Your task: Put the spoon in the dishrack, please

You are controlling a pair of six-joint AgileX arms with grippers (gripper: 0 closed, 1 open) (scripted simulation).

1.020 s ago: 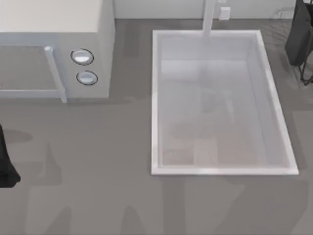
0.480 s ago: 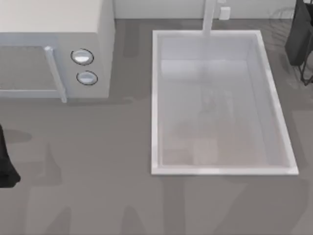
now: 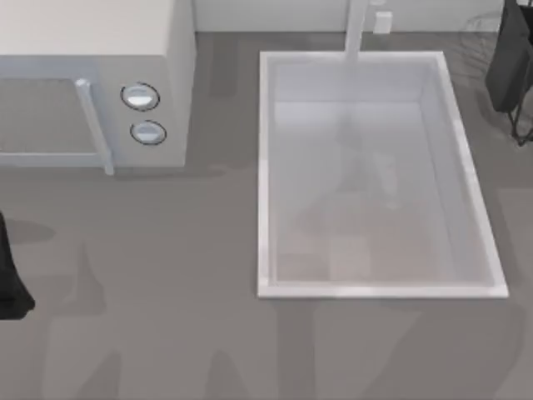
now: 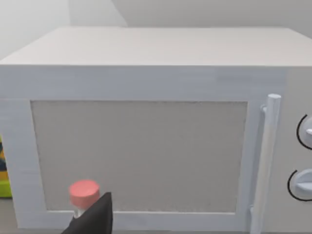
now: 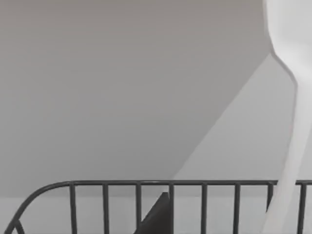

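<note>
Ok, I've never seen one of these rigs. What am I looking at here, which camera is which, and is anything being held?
This is a simulated kitchen counter with two AgileX robot arms. The top view looks down at a slant. The other two pictures come from cameras on the arms' wrists.

In the top view, a microwave stands at the back left. A sink with its faucet is at the centre right.

The left gripper is parked at the left edge. Its wrist camera faces the microwave door, and a small red-capped item stands in front of it.

The right gripper is at the far right corner. Its wrist camera sees the wire dishrack and the pale spoon close up. The spoon is probably carried by that arm, but the grasp itself isn't visible.
</note>
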